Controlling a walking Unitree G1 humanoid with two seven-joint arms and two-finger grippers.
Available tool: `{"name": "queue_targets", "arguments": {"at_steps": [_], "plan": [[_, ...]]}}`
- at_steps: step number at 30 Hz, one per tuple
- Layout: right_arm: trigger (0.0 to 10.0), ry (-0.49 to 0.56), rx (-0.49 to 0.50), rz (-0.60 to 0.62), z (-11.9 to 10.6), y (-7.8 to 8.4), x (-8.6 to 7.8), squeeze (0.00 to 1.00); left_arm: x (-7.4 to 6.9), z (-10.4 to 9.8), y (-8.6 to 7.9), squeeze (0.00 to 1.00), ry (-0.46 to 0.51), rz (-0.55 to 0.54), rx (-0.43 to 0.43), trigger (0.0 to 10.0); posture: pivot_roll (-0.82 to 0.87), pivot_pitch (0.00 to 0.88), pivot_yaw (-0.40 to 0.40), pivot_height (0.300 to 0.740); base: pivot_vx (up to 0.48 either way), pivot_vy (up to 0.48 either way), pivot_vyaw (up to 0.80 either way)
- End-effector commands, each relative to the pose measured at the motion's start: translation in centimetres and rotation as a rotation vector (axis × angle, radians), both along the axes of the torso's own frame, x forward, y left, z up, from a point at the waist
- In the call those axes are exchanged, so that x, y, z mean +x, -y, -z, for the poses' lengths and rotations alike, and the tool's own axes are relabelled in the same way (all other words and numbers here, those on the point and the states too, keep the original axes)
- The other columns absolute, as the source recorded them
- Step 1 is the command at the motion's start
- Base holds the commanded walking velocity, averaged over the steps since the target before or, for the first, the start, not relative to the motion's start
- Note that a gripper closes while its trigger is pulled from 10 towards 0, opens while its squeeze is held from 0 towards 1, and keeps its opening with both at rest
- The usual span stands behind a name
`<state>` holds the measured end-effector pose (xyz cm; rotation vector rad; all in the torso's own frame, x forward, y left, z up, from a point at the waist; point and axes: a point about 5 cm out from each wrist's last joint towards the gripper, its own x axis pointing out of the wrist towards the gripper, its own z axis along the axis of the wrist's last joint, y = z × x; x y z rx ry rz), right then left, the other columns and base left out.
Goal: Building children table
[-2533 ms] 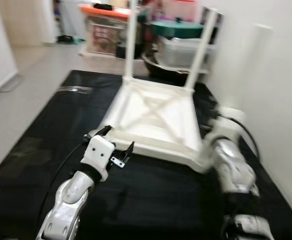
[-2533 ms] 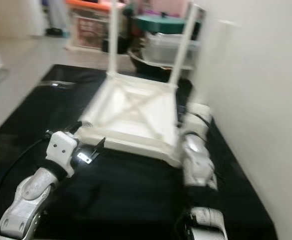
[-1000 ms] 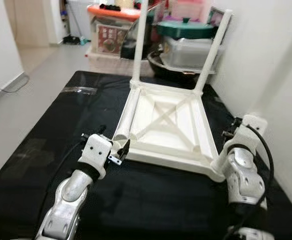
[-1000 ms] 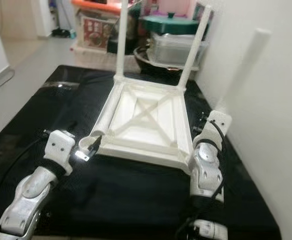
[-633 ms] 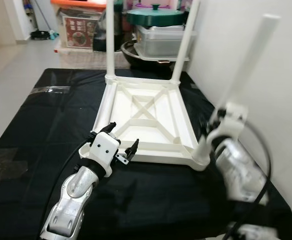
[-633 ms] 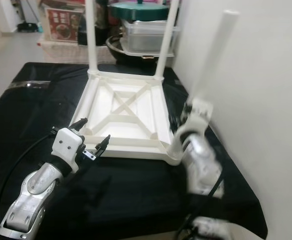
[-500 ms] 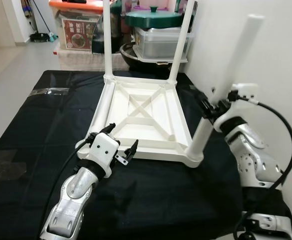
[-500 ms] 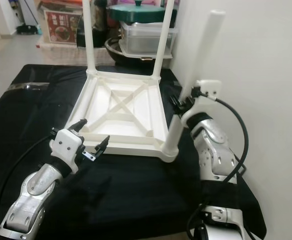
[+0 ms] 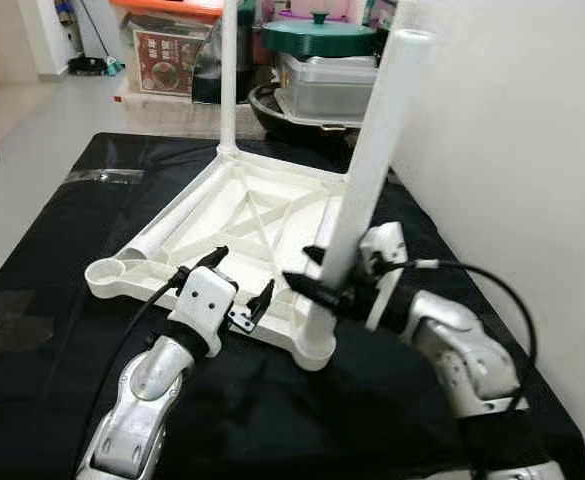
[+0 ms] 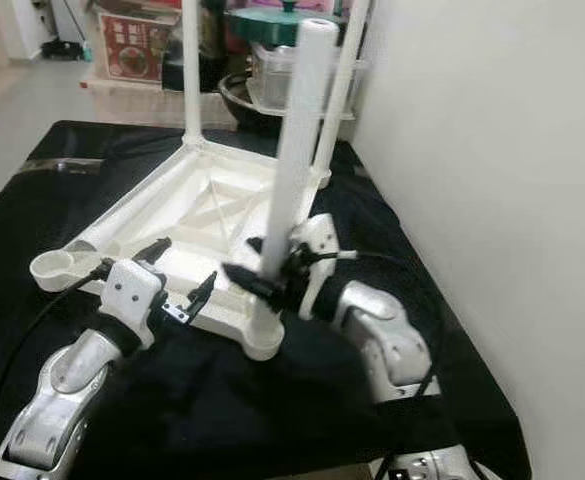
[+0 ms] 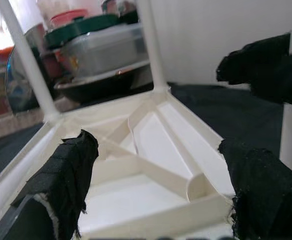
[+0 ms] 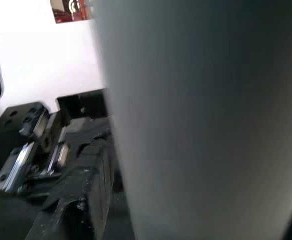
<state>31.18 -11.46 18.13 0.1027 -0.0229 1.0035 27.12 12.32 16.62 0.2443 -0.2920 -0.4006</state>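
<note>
The white leg [image 9: 364,170] is clamped between the right gripper [image 9: 317,285] jaws, standing in the upturned tabletop [image 9: 242,215] corner socket — if tilted, it could jam. The left gripper [image 9: 235,285] jaws are spread, empty, just before the tabletop's edge.

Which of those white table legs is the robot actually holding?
The near leg, standing in the corner socket closest to the robot's right side. The right gripper has its fingers around its lower part. The two far legs stand untouched at the tabletop's back corners.
</note>
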Motion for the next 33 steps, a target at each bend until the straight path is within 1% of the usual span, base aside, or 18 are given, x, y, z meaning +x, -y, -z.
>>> {"name": "queue_targets", "arguments": {"at_steps": [1, 2, 4, 5, 7, 8, 11, 14, 15, 17, 18, 21, 22, 23, 24, 27, 29, 33], "plan": [[0.0, -0.014, 0.007, 0.046, 0.4, 0.0, 0.5, 0.00, 0.0, 0.0, 0.1, 0.00, -0.001, 0.008, 0.004, 10.0, 0.08, 0.000, -0.125, 0.740, 0.000, 0.000, 0.00], [0.0, -0.029, 0.001, 0.136, 0.7, 0.4, 1.2, 0.00, 0.1, -0.2, 0.2, 0.00, 0.002, 0.011, 0.002, 10.0, 0.08, 0.000, -0.125, 0.740, 0.000, 0.000, 0.00], [0.0, -0.169, -0.112, 0.725, 2.4, 4.1, 3.8, 0.00, 0.3, -0.5, 0.5, 0.00, 0.011, 0.023, 0.004, 10.0, 0.08, 0.000, -0.125, 0.740, 0.000, 0.000, 0.00], [0.0, -0.169, -0.112, 0.725, 2.4, 4.1, 3.8, 0.00, 0.3, -0.5, 0.5, 0.00, 0.011, 0.023, 0.004, 10.0, 0.08, 0.000, -0.125, 0.740, 0.000, 0.000, 0.00], [0.0, -0.319, -0.149, 1.097, 4.0, 7.5, 3.6, 0.00, 0.3, -0.4, 0.4, 0.00, 0.009, 0.020, 0.005, 10.0, 0.08, 0.000, -0.131, 0.740, 0.000, 0.000, 0.00], [0.0, -0.319, -0.149, 1.097, 4.0, 7.5, 3.6, 0.00, 0.3, -0.4, 0.4, 0.00, 0.009, 0.020, 0.005, 10.0, 0.08, 0.000, -0.131, 0.740, 0.000, 0.000, 0.00], [0.0, -0.402, -0.232, 1.418, 5.6, 10.2, 0.8, 0.00, 0.2, -0.4, 0.2, 0.00, 0.007, 0.009, 0.000, 10.0, 0.07, 0.000, -0.121, 0.740, 0.000, 0.000, 0.00], [0.0, -0.395, -0.251, 1.434, 5.7, 9.6, -0.3, 0.00, 0.1, -0.2, 0.3, 0.00, 0.004, 0.009, 0.000, 10.0, 0.07, 0.000, -0.118, 0.740, 0.000, 0.000, 0.00], [10.0, -0.424, -0.229, 1.224, 5.6, 6.5, -0.3, 0.00, 0.0, 0.1, 0.5, 0.00, -0.004, 0.019, 0.000, 10.0, 0.05, 0.000, -0.108, 0.740, 0.000, 0.000, 0.00], [10.0, -0.352, -0.173, 1.087, 4.5, 4.6, 0.1, 0.00, 0.1, 0.1, 0.6, 0.00, -0.005, 0.024, -0.001, 10.0, 0.04, 0.000, -0.103, 0.740, 0.000, 0.000, 0.00], [10.0, -0.248, -0.071, 0.909, 2.7, 2.8, 0.5, 1.00, 0.4, 0.0, 0.9, 0.00, -0.001, 0.034, -0.002, 10.0, 0.05, 0.000, -0.105, 0.740, 0.000, 0.000, 0.00], [10.0, -0.231, -0.003, 0.773, 1.5, 2.0, 0.8, 1.00, 0.5, -0.5, 1.1, 0.00, 0.010, 0.044, -0.002, 10.0, 0.05, 0.000, -0.105, 0.740, 0.000, 0.000, 0.00], [10.0, -0.172, 0.001, 0.590, 0.2, 1.1, 0.6, 0.42, 0.7, -0.6, 0.9, 0.00, 0.015, 0.042, -0.002, 10.0, 0.06, 0.000, -0.112, 0.740, 0.000, 0.000, 0.00], [10.0, -0.119, -0.002, 0.462, -1.0, 0.6, 0.0, 0.00, 0.7, -0.6, 0.7, 0.00, 0.017, 0.036, 0.002, 10.0, 0.06, 0.000, -0.113, 0.740, 0.000, 0.000, 0.00], [10.0, -0.119, -0.002, 0.462, -1.0, 0.6, 0.0, 0.00, 0.7, -0.6, 0.7, 0.00, 0.017, 0.036, 0.002, 10.0, 0.06, 0.000, -0.113, 0.740, 0.000, 0.000, 0.00], [10.0, 0.053, 0.001, 0.155, -4.5, 0.1, -1.4, 0.00, 0.9, -0.6, 0.1, 0.00, 0.017, 0.016, 0.004, 10.0, 0.06, 0.000, -0.115, 0.740, 0.000, 0.000, 0.00], [10.0, 0.097, -0.059, 0.023, -4.5, -0.1, -1.9, 0.00, 0.8, -0.3, 0.3, 0.00, 0.015, 0.016, 0.005, 10.0, 0.06, 0.000, -0.117, 0.740, 0.000, 0.000, 0.00], [10.0, 0.080, -0.129, -0.031, -2.8, -1.1, -1.1, 0.00, 0.8, -0.3, 0.5, 0.00, 0.017, 0.018, 0.003, 10.0, 0.08, 0.000, -0.129, 0.740, 0.000, 0.000, 0.00]]}}
